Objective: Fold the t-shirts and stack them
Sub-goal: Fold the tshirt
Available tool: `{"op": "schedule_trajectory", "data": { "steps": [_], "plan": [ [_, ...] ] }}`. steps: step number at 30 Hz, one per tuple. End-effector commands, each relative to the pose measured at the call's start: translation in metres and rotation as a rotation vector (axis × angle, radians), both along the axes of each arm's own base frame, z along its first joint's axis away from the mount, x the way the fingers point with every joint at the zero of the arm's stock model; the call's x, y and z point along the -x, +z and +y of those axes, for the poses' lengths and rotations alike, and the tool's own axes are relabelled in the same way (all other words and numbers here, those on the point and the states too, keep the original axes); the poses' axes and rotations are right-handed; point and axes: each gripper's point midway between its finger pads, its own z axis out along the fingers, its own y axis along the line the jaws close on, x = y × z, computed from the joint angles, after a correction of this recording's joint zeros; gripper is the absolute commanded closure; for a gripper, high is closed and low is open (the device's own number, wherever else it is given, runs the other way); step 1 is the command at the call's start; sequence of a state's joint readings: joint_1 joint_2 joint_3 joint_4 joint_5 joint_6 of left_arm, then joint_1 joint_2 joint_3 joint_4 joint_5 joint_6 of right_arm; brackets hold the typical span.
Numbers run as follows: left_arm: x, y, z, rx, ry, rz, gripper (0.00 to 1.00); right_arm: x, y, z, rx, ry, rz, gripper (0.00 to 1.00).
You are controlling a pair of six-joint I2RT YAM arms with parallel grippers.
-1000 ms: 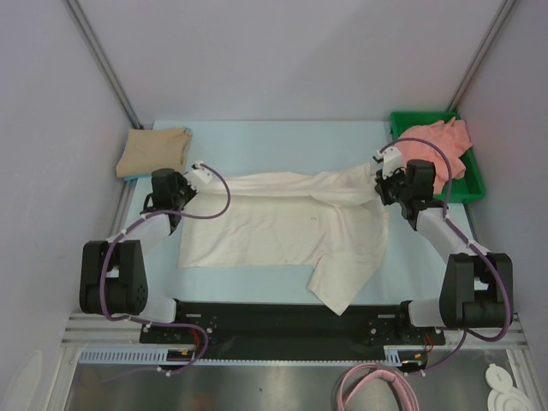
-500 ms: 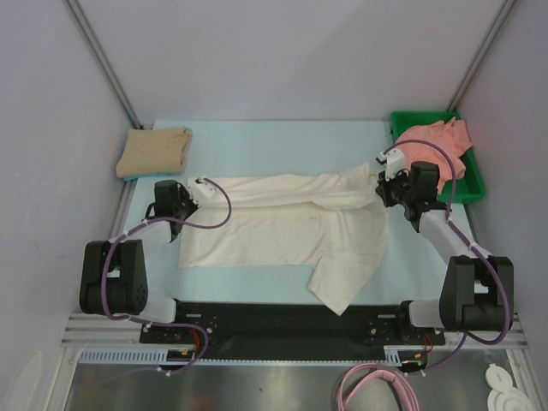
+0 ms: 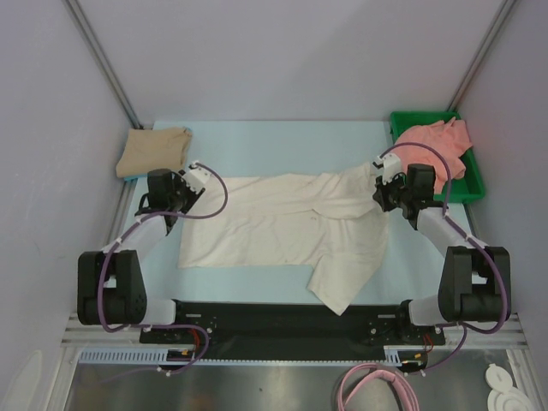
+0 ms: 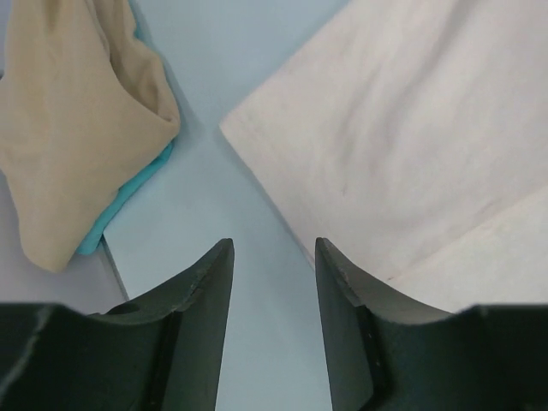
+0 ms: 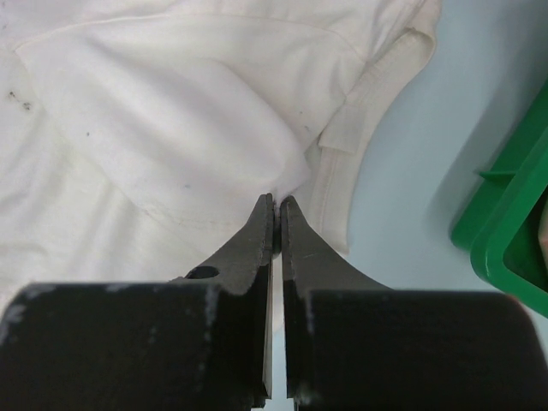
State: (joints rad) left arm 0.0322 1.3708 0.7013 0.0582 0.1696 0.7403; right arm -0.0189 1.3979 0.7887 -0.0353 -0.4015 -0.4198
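Right wrist, right gripper [image 5: 276,201] seemingly pinching cream-white t-shirt [image 5: 171,103]

Blk arm links [image 3: 111,287] w/ white segments, purple cables [image 3: 226,197], dark end effector fingers [image 4: 204,300].

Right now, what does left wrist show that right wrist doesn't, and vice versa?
Only left wrist: the folded tan t-shirt, and the left gripper open over the bare table, touching nothing.
Only right wrist: the right gripper shut, pinching a fold of the cream-white t-shirt, and a corner of the green tray.
Both: the cream-white t-shirt lying on the pale blue table; left wrist sees only one corner of it.
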Motion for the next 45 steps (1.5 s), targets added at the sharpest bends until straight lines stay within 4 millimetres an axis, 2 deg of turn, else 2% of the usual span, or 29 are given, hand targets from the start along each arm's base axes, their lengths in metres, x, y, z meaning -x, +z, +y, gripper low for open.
{"op": "schedule_trajectory", "data": {
  "steps": [1, 5, 6, 7, 10, 11, 17, 18, 20, 22, 25, 26, 27, 31, 32, 33, 34, 35, 37, 38, 39, 40, 41, 42, 43, 44, 45],
  "plan": [
    [-0.006, 0.013, -0.026, 0.155, -0.044, 0.042, 0.52, -0.005, 0.004, 0.003, 0.002, 0.018, -0.012, 1.0],
    [-0.008, 0.01, -0.031, 0.181, -0.041, 0.054, 0.53, -0.005, 0.003, 0.005, 0.005, 0.023, -0.012, 1.0],
    [-0.008, 0.007, -0.031, 0.177, -0.039, 0.06, 0.55, -0.006, 0.003, 0.005, 0.006, 0.023, -0.011, 1.0],
    [-0.008, 0.005, -0.031, 0.17, -0.04, 0.075, 0.62, -0.006, 0.002, 0.005, 0.007, 0.024, -0.01, 1.0],
    [-0.005, -0.017, -0.028, 0.132, -0.04, 0.149, 0.74, -0.007, 0.001, 0.006, 0.007, 0.027, -0.011, 1.0],
    [-0.003, -0.027, -0.028, 0.124, -0.044, 0.182, 0.74, -0.009, 0.002, 0.006, 0.007, 0.027, -0.014, 1.0],
    [0.0, -0.054, -0.019, 0.083, -0.022, 0.266, 0.8, -0.023, 0.011, 0.005, 0.006, 0.011, -0.032, 1.0],
    [-0.001, -0.057, -0.018, 0.077, -0.017, 0.272, 0.82, -0.027, 0.016, 0.014, 0.011, 0.029, -0.045, 1.0],
    [0.0, -0.066, -0.014, 0.06, -0.004, 0.292, 0.82, -0.033, 0.016, 0.013, 0.024, 0.021, -0.05, 1.0],
    [-0.001, -0.069, -0.014, 0.056, -0.004, 0.297, 0.83, -0.053, 0.034, 0.01, 0.043, 0.007, -0.125, 1.0],
    [-0.003, -0.077, -0.011, 0.048, 0.009, 0.308, 0.84, -0.074, 0.033, 0.009, 0.047, -0.007, -0.128, 1.0],
    [-0.002, -0.081, -0.011, 0.045, 0.013, 0.317, 0.85, -0.088, 0.047, 0.009, 0.044, -0.015, -0.159, 1.0],
    [-0.004, -0.082, -0.009, 0.037, 0.019, 0.314, 0.85, -0.098, 0.035, 0.009, 0.037, -0.021, -0.13, 1.0],
    [-0.008, -0.085, -0.002, 0.008, 0.048, 0.305, 0.87, -0.137, 0.027, 0.008, 0.038, -0.048, -0.126, 1.0],
    [-0.008, -0.086, -0.001, 0.007, 0.051, 0.305, 0.89, -0.149, 0.037, 0.007, 0.039, -0.06, -0.151, 0.98],
    [-0.009, -0.085, -0.001, 0.008, 0.054, 0.298, 0.89, -0.154, 0.024, 0.004, 0.051, -0.082, -0.12, 0.9],
    [-0.009, -0.084, -0.001, 0.012, 0.059, 0.291, 0.89, -0.157, 0.028, 0.001, 0.042, -0.1, -0.121, 0.73],
    [-0.009, -0.084, -0.001, 0.012, 0.062, 0.29, 0.89, -0.156, 0.03, 0.0, 0.04, -0.107, -0.122, 0.67],
    [-0.008, -0.082, -0.001, 0.013, 0.06, 0.278, 0.9, -0.141, 0.044, 0.002, 0.041, -0.096, -0.173, 0.57],
    [-0.008, -0.081, -0.001, 0.012, 0.061, 0.27, 0.9, -0.133, 0.052, 0.006, 0.047, -0.075, -0.199, 0.56],
    [-0.007, -0.083, -0.001, 0.011, 0.063, 0.273, 0.9, -0.117, 0.039, 0.011, 0.056, -0.046, -0.182, 0.56],
    [-0.007, -0.083, 0.001, 0.007, 0.067, 0.273, 0.91, -0.107, 0.054, 0.016, 0.069, -0.021, -0.218, 0.55],
    [-0.007, -0.084, 0.001, 0.005, 0.067, 0.274, 0.91, -0.097, 0.05, 0.029, 0.105, 0.04, -0.22, 0.54],
    [-0.008, -0.084, 0.002, 0.003, 0.07, 0.274, 0.92, -0.083, 0.036, 0.035, 0.123, 0.079, -0.186, 0.54],
    [-0.007, -0.085, -0.008, -0.013, 0.05, 0.273, 0.92, -0.073, 0.036, 0.044, 0.134, 0.122, -0.186, 0.54],
    [-0.008, -0.085, -0.008, -0.019, 0.051, 0.272, 0.92, -0.065, 0.029, 0.058, 0.149, 0.192, -0.177, 0.54],
    [-0.004, -0.089, -0.009, -0.037, 0.053, 0.283, 0.93, -0.055, 0.014, 0.065, 0.158, 0.231, -0.13, 0.54]
  ]
}}
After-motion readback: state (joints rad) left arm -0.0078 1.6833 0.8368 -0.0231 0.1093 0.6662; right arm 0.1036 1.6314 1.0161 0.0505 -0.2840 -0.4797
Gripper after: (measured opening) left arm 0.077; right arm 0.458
